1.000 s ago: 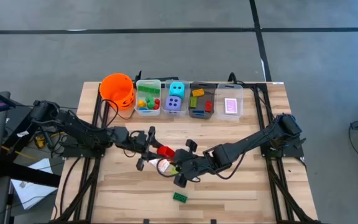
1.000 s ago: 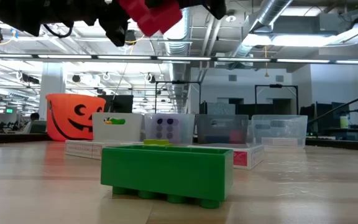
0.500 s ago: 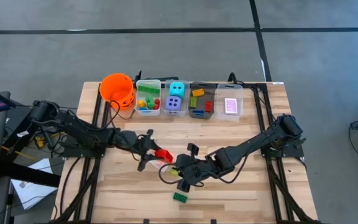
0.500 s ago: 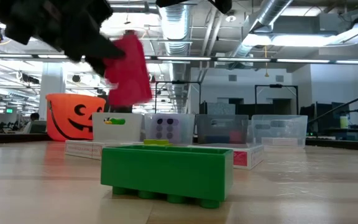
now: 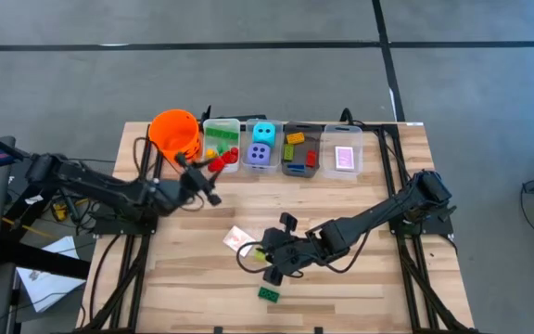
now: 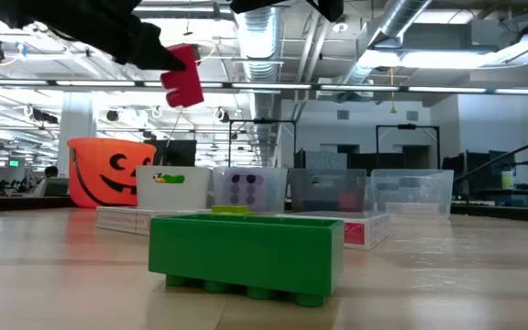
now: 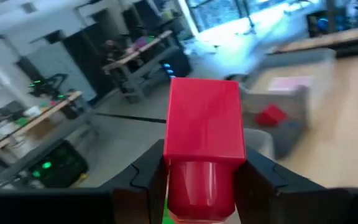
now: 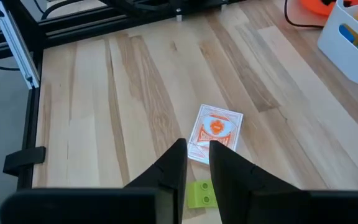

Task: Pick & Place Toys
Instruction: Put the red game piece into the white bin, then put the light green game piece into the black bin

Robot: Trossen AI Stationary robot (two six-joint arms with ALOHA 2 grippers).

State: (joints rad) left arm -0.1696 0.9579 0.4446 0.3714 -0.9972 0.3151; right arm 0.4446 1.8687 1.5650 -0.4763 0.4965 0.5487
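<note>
The red brick point(image 5: 217, 163), gripped by the left gripper point(image 5: 213, 167), has been carried up-left to the bins; the right gripper point(image 5: 269, 264) is part open, empty.

Landmark: we take the green brick point(image 6: 247, 253), lying on the table point(image 6: 53, 275) nearest us.
Above it, leftward: a dark gripper point(image 6: 159, 57) holds a red brick point(image 6: 183, 75) aloft.
Behind it: orange pumpkin-face bucket point(image 6: 110, 171), then clear bins point(image 6: 328, 191).
</note>
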